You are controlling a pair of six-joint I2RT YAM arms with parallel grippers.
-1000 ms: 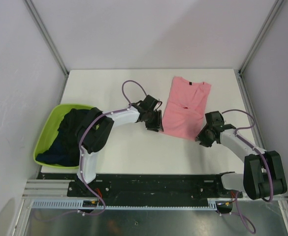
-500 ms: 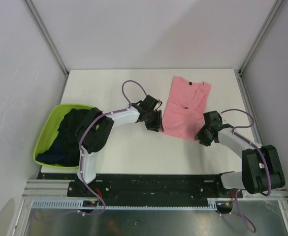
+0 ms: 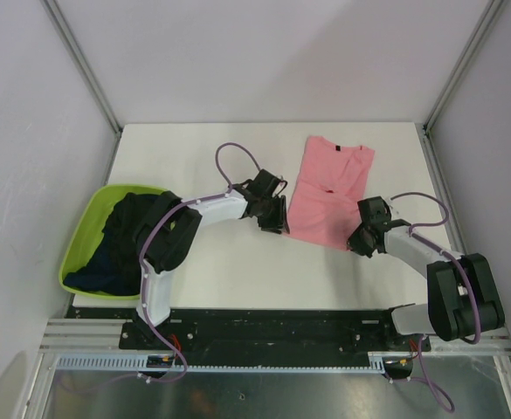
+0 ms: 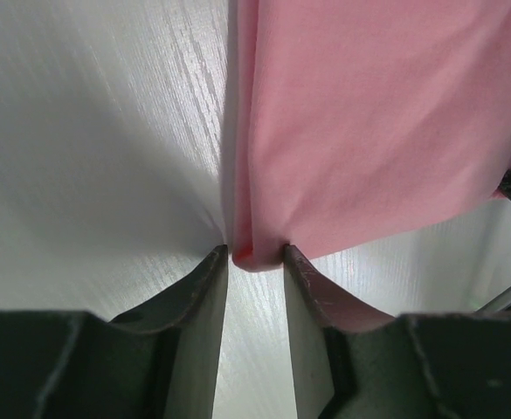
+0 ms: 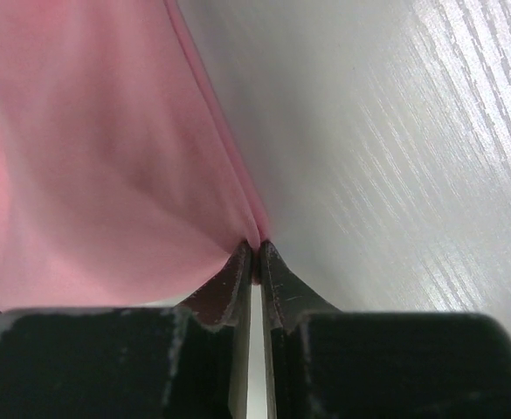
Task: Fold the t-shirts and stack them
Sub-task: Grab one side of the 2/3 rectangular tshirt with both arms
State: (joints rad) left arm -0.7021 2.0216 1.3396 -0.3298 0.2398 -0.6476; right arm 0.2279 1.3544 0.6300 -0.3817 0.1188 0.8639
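Observation:
The salmon-pink t-shirt [image 3: 329, 188] lies flat on the white table, collar label at the far end. My left gripper [image 3: 277, 225] is at its near left corner, and in the left wrist view [image 4: 255, 255] the jaws are still partly open and closing, with the bunched corner of the shirt [image 4: 369, 122] between the tips but not yet pinched. My right gripper [image 3: 357, 244] is at the near right corner. In the right wrist view [image 5: 255, 249] it is shut tight on the shirt's edge [image 5: 89, 157]. The dark navy-black t-shirts [image 3: 124, 240] lie heaped in the tub.
The lime-green plastic tub [image 3: 76, 253] stands at the table's left edge beside the left arm. Grey walls and metal posts enclose the table on three sides. The arm bases stand on the black rail at the near edge.
My right gripper has shifted slightly left and farther in along the shirt's near right corner. The left arm and the shirt have not visibly moved.

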